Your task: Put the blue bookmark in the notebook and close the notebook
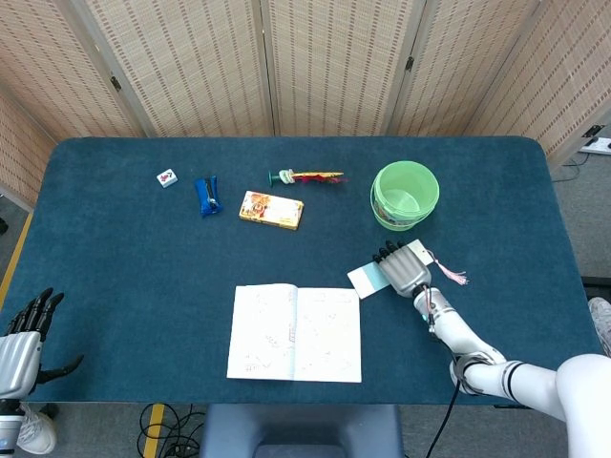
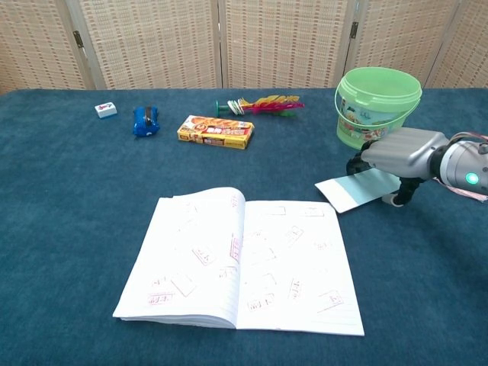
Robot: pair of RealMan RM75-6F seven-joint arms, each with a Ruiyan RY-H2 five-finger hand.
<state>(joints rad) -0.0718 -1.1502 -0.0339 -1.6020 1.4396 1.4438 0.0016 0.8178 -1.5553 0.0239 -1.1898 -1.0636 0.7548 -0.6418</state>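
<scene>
The right hand (image 2: pixel 400 156) rests on the blue bookmark (image 2: pixel 354 191), fingers curled over it, beside the open notebook (image 2: pixel 248 259). The left hand (image 1: pixel 24 339) hangs empty, fingers spread.

My right hand (image 2: pixel 404 160) is over the bookmark (image 2: pixel 355 191), boxed in behind by the bucket (image 2: pixel 377 107), which stands just past it. Between bookmark and notebook (image 2: pixel 244 263) I see only bare cloth, so that short path is open. The box (image 2: pixel 216 131), blue toy (image 2: pixel 145 120), feathered toy (image 2: pixel 263 103) and tile (image 2: pixel 106 110) sit along the far side, well apart from the notebook. My left hand (image 1: pixel 24 348) hangs off the near left corner, with bare table (image 1: pixel 124 286) between it and the notebook.
</scene>
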